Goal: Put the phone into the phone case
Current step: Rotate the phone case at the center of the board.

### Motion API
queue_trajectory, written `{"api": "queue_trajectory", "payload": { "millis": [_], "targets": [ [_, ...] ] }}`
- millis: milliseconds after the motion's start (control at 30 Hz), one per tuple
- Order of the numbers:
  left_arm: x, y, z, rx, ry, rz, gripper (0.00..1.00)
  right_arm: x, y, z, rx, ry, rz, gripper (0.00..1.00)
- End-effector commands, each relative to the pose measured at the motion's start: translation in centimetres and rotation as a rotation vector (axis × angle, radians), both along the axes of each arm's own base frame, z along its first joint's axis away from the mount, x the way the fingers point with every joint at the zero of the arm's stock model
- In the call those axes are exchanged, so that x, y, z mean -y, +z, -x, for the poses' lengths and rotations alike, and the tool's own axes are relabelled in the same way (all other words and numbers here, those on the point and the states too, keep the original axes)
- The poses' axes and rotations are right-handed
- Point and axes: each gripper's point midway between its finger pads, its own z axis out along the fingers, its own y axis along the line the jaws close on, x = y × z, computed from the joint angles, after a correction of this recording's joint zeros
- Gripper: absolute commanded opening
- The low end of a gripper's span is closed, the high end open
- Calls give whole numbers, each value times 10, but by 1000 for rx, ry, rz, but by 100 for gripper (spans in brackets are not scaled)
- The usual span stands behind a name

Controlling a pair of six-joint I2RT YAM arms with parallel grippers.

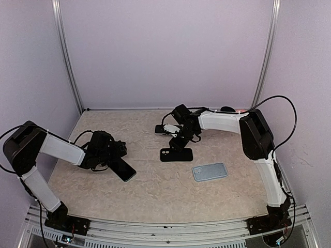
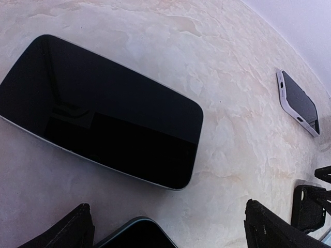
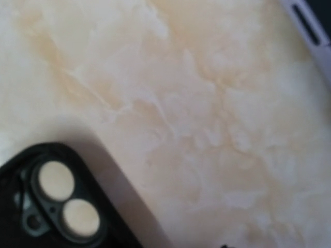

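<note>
A black phone (image 1: 123,169) lies flat, screen up, just below my left gripper (image 1: 119,151). In the left wrist view the phone (image 2: 98,111) fills the middle, and the left gripper (image 2: 168,232) stands wide open short of it, touching nothing. Another dark flat thing with a bluish rim (image 2: 137,235) pokes in at the bottom edge between the fingers. A black phone case (image 1: 176,154) with a camera cutout lies mid-table, also seen in the right wrist view (image 3: 46,206). My right gripper (image 1: 180,140) hovers at its far edge, its fingers out of its own view.
A blue-grey case or phone (image 1: 209,171) lies to the right of the black case. A white-rimmed dark phone-like thing (image 1: 164,129) lies beyond the right gripper, also seen from the left wrist (image 2: 297,101). Metal posts and lilac walls enclose the marbled table (image 1: 155,191).
</note>
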Motion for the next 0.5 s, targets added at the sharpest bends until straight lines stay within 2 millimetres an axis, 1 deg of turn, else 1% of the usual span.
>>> {"api": "queue_trajectory", "payload": {
  "millis": [0,100,267,400,467],
  "targets": [
    [2,-29,28,-141,-38,-13,99,-7,-9,3,-4,30,24,44],
    [2,-28,28,-139,-38,-12,99,-8,-10,2,0,33,23,39],
    [4,-27,27,-138,-39,-8,99,-11,-9,4,-6,46,18,26],
    [4,-28,27,-139,-38,-10,99,-9,-12,8,-25,60,22,14],
    [4,-28,26,-140,-38,-9,99,-9,-14,10,-31,61,26,5]
  ]
}}
